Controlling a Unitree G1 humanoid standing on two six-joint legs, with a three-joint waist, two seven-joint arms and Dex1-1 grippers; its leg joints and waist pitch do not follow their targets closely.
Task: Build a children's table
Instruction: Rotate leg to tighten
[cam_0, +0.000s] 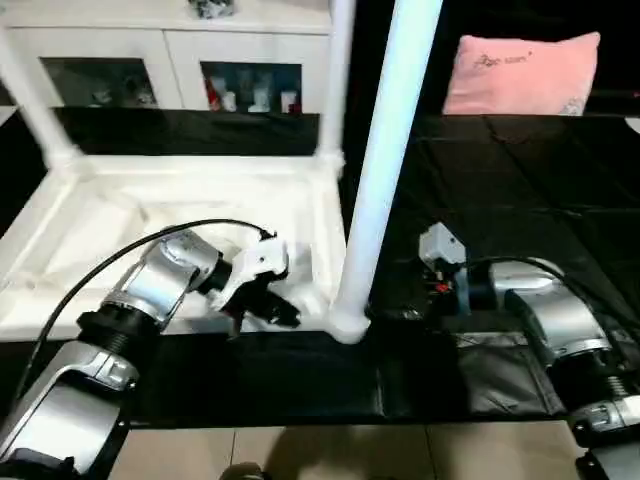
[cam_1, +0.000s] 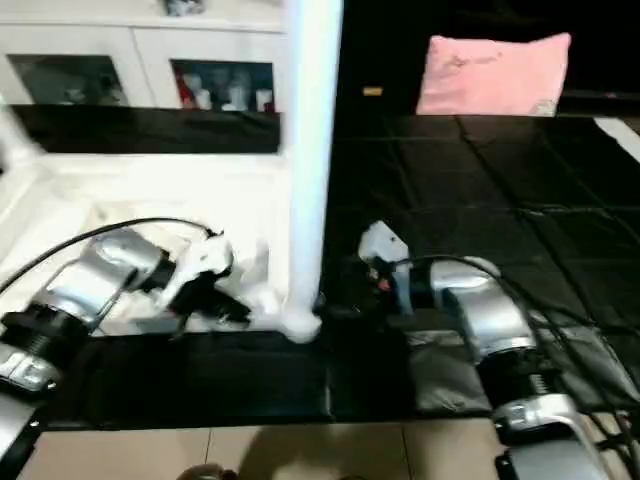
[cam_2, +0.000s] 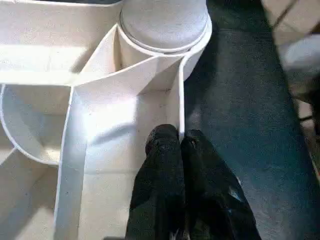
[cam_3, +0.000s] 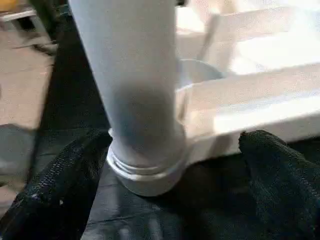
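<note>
The white tabletop (cam_0: 200, 200) lies upside down on the left, ribs up. A white leg (cam_0: 395, 150) stands upright in its near right corner socket (cam_0: 348, 322). Two more legs stand at the far right corner (cam_0: 338, 70) and far left corner (cam_0: 28, 100). My left gripper (cam_0: 280, 312) sits at the tabletop's near edge. In the left wrist view its fingers (cam_2: 165, 150) are shut on the thin rim wall beside the socket. My right gripper (cam_3: 175, 145) is open, one finger on each side of the near leg's base, not touching it.
A black cloth (cam_0: 520, 190) covers the surface under and to the right of the tabletop. A white glass-doored cabinet (cam_0: 180, 60) stands behind, and a pink cushion (cam_0: 520, 70) lies at the back right. Tiled floor (cam_0: 330, 450) shows past the near edge.
</note>
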